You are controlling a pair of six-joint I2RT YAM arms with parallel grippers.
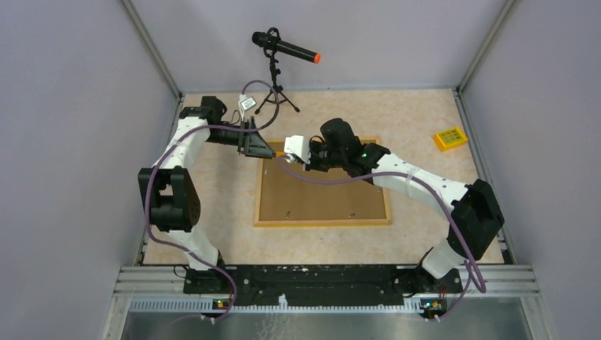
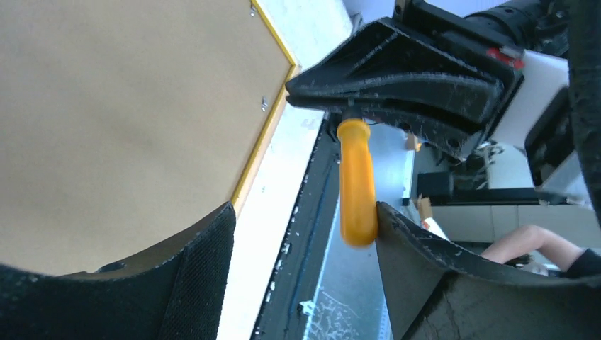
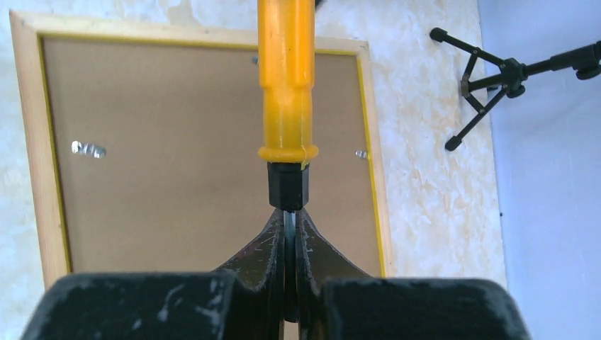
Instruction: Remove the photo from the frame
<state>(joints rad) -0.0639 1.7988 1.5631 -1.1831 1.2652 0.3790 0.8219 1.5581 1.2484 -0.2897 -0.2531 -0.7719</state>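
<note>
**A:** What's the setting?

**B:** A mottled beige counter (image 1: 425,234) boxed in by pale lilac walls. A mic (image 1: 287,48) on a tripod stands beyond the frame (image 1: 322,195), and a yellow block (image 1: 451,139) sits well off to the frame's right.

**A:** And the frame itself?

**B:** It lies flat at mid-counter, back up: brown board, pale wood edge, small metal clips.

**A:** The hands?

**B:** Both are over the frame's far-left corner. The left wrist view shows the left hand (image 2: 305,212) spread wide, with an orange-handled tool (image 2: 356,184) between its fingers, just beside one. Both wrist views show the right hand (image 3: 289,216) pinched tight on that tool's thin metal shaft.
</note>
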